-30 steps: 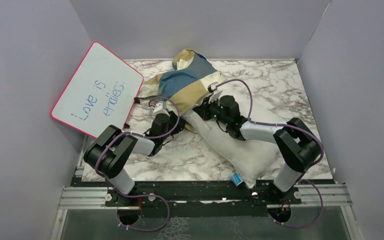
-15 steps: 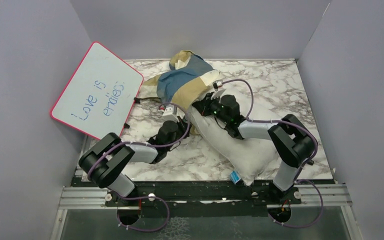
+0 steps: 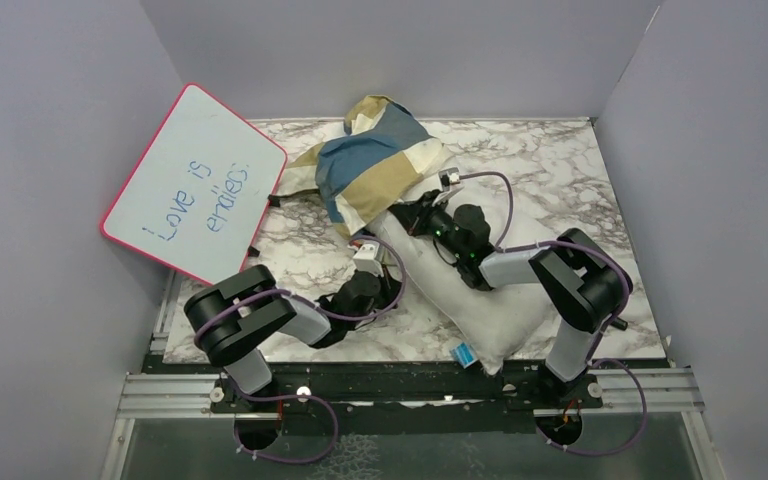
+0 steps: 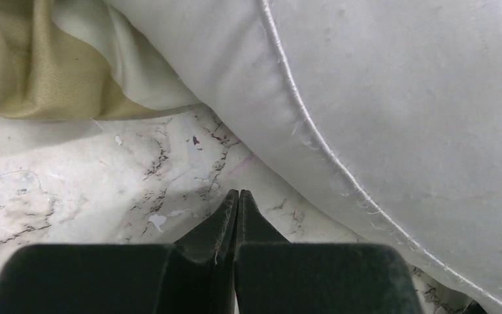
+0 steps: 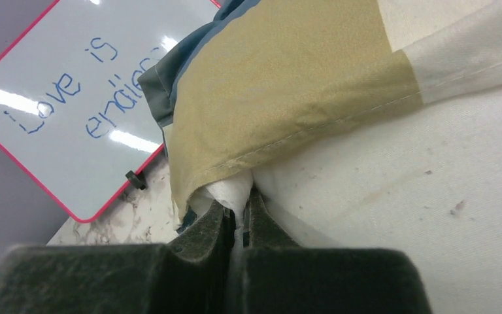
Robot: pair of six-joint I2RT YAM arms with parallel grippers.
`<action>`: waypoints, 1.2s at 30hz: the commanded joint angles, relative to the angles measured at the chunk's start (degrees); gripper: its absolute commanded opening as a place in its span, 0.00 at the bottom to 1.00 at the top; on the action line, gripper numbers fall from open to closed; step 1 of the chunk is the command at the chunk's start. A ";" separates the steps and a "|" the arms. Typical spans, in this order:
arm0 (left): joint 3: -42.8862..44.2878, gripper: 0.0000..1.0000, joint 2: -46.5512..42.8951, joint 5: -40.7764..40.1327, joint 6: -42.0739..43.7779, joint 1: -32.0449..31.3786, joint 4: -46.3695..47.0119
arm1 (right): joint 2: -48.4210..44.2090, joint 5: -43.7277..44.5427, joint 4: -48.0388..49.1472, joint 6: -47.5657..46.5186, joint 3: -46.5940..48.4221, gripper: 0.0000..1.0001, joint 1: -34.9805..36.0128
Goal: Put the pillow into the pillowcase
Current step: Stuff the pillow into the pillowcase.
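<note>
The white pillow lies slanted across the table's right half, blue tag at its near corner. The blue, tan and cream checked pillowcase lies bunched at the back, its hem over the pillow's far end. My right gripper sits on that far end. In the right wrist view it is shut on a pinch of the pillow, just under the pillowcase's tan hem. My left gripper is shut with nothing in it, over bare marble beside the pillow's piped edge. It is left of the pillow.
A pink-rimmed whiteboard with blue writing leans against the left wall. Grey walls close in the marble table at the back and both sides. The black rail with both arm bases runs along the near edge.
My left gripper has shut empty and pulled back from the pillowcase toward the near edge. The right gripper kept its grip and shifted slightly; pillow and pillowcase shifted with it.
</note>
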 commanded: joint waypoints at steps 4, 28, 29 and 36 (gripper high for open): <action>2.24 0.38 -11.02 -3.24 7.13 -0.72 -12.62 | -0.29 -1.42 -0.05 -2.97 -4.03 0.00 -0.66; 29.30 0.80 -10.39 -15.78 48.96 10.85 -41.11 | 0.14 -6.01 -2.06 1.77 -0.23 0.01 -1.13; 29.62 0.80 -9.14 -15.99 49.82 11.00 -40.47 | 0.14 -5.92 -2.06 1.86 -0.23 0.00 -1.14; 31.38 0.67 -3.62 -30.22 51.75 11.58 -35.73 | 0.23 -6.99 -2.00 1.80 -0.53 0.01 -1.09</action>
